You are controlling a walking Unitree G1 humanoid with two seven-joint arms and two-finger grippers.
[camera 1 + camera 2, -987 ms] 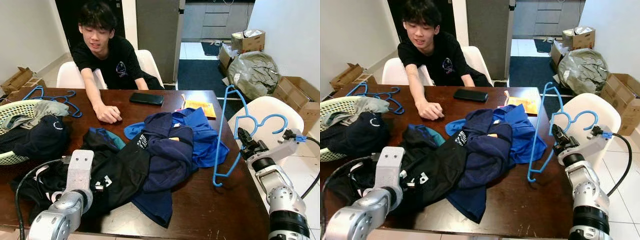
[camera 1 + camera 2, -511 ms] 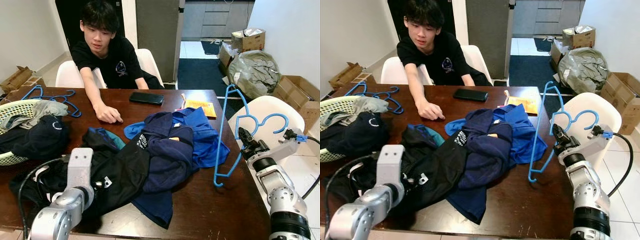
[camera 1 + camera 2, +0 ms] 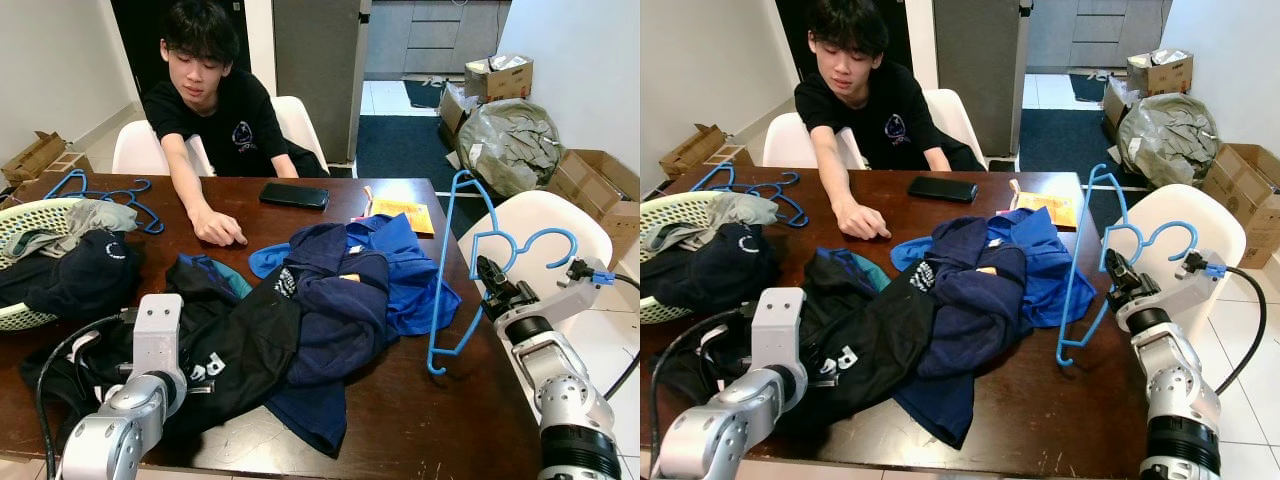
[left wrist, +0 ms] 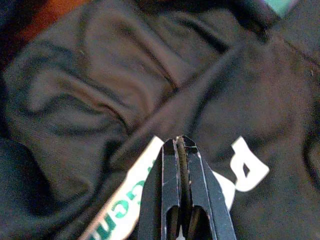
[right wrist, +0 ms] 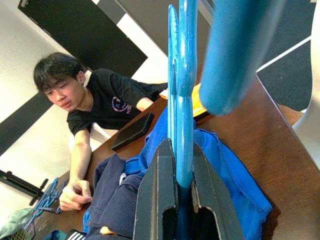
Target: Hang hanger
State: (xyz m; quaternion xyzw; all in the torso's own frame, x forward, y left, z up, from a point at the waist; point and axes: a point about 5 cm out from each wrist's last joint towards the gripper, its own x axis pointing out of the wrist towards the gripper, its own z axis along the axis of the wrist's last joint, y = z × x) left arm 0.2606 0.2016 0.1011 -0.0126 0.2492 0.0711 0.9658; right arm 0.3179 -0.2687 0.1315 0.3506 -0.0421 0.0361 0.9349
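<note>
right pincer (image 3: pixel 483 268) at 3 o'clock grips 1 blue hanger (image 3: pixel 447 262) upright over the counter (image 3: pixel 430 420) edge. left pincer (image 4: pixel 181 145), pressed closed, rests on the black shirt (image 3: pixel 240 345) at 7 o'clock. 2 more hangers (image 3: pixel 105 195) lie at 10 o'clock.

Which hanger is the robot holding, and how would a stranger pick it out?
Look at the right edge of the brown table, by the white chair. The right gripper is shut on a blue hanger, held upright in the air. The other blue hangers lie flat at the far left corner by the basket.
</note>
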